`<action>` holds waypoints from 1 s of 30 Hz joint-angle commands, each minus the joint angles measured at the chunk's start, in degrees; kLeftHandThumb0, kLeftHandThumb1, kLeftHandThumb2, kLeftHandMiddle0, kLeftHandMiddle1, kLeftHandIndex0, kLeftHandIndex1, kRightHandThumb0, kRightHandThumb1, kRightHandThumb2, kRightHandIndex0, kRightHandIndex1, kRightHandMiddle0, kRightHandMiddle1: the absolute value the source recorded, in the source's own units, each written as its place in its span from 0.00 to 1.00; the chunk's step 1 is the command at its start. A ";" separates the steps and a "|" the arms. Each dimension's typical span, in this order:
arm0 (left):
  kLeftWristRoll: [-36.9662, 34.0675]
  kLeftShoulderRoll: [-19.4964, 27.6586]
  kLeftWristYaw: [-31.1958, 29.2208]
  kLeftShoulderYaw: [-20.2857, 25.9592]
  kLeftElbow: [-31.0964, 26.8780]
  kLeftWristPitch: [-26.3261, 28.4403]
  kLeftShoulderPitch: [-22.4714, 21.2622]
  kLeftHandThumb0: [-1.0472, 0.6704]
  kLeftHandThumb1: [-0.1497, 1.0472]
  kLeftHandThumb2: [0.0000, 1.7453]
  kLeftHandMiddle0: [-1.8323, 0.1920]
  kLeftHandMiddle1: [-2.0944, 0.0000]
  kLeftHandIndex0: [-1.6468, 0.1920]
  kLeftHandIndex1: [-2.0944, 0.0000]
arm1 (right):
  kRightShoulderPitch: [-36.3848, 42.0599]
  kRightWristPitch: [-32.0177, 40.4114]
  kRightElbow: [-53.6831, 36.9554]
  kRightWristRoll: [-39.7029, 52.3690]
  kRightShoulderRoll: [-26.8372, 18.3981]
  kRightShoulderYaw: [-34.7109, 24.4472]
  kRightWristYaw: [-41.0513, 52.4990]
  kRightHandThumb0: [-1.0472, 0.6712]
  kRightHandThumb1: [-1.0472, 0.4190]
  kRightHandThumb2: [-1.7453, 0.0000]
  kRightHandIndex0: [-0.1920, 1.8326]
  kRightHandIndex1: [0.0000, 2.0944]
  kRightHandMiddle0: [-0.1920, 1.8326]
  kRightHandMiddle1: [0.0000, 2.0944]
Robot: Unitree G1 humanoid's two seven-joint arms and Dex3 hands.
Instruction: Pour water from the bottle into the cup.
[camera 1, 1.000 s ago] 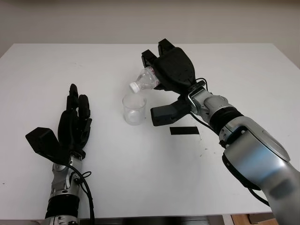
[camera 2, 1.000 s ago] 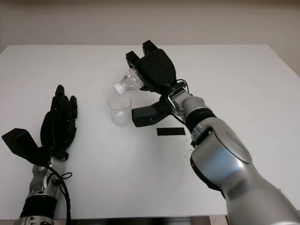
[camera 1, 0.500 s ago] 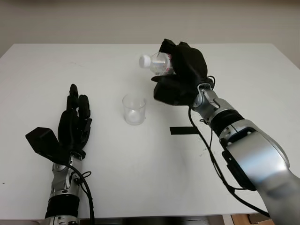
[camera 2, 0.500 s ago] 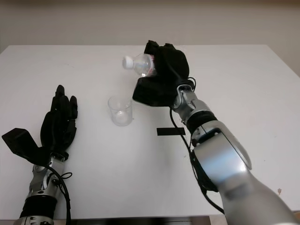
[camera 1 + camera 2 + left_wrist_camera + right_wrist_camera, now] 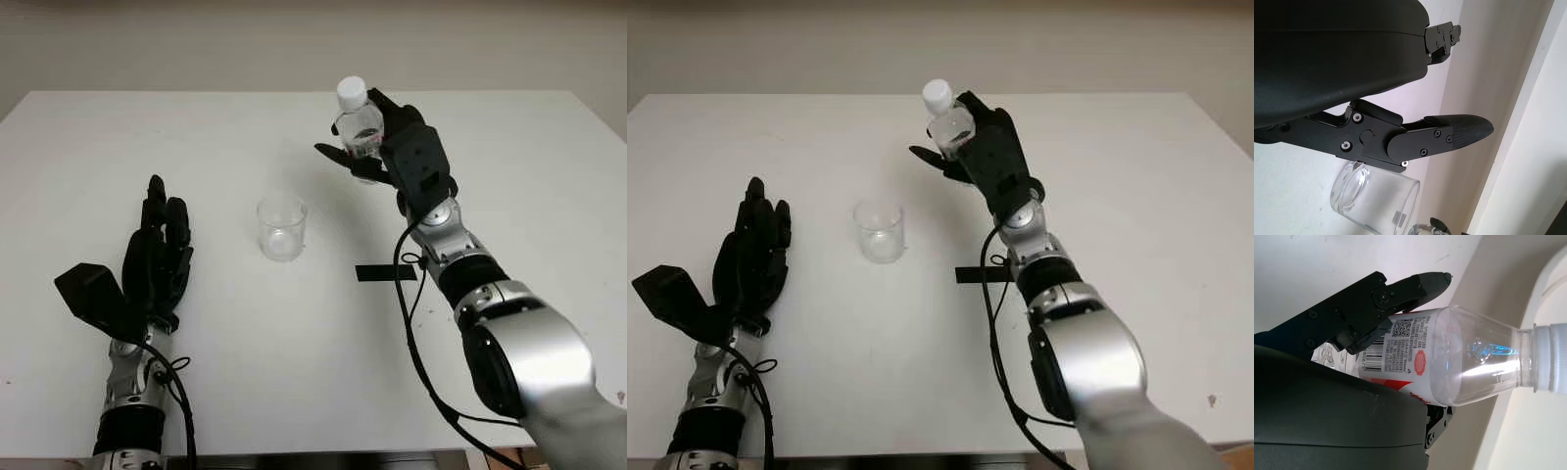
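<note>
My right hand point(image 5: 384, 149) is shut on a clear plastic bottle point(image 5: 357, 123) with a white cap, held upright in the air above the table, right of and behind the cup. The bottle's label and neck point(image 5: 1449, 362) appear close up in the right wrist view, with black fingers point(image 5: 1400, 291) wrapped round it. A clear cup point(image 5: 281, 227) stands upright on the white table point(image 5: 294, 352) near the middle. My left hand point(image 5: 157, 257) is open at the near left, well apart from the cup, whose rim point(image 5: 1374, 198) is seen from the left wrist.
A strip of black tape point(image 5: 385, 272) lies on the table right of the cup, under my right forearm. The table's far edge meets a pale wall point(image 5: 196, 39).
The bottle was tipped with its mouth over the cup; my right hand has lifted it away to the right and turned it upright. The left hand has not moved.
</note>
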 commanded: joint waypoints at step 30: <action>0.06 -1.42 -0.58 -1.11 -0.94 2.13 4.48 0.21 1.00 0.33 0.99 0.98 1.00 0.98 | 30.17 40.03 -58.49 8.07 -0.62 -3.80 9.04 0.39 0.00 0.77 0.79 1.00 0.54 1.00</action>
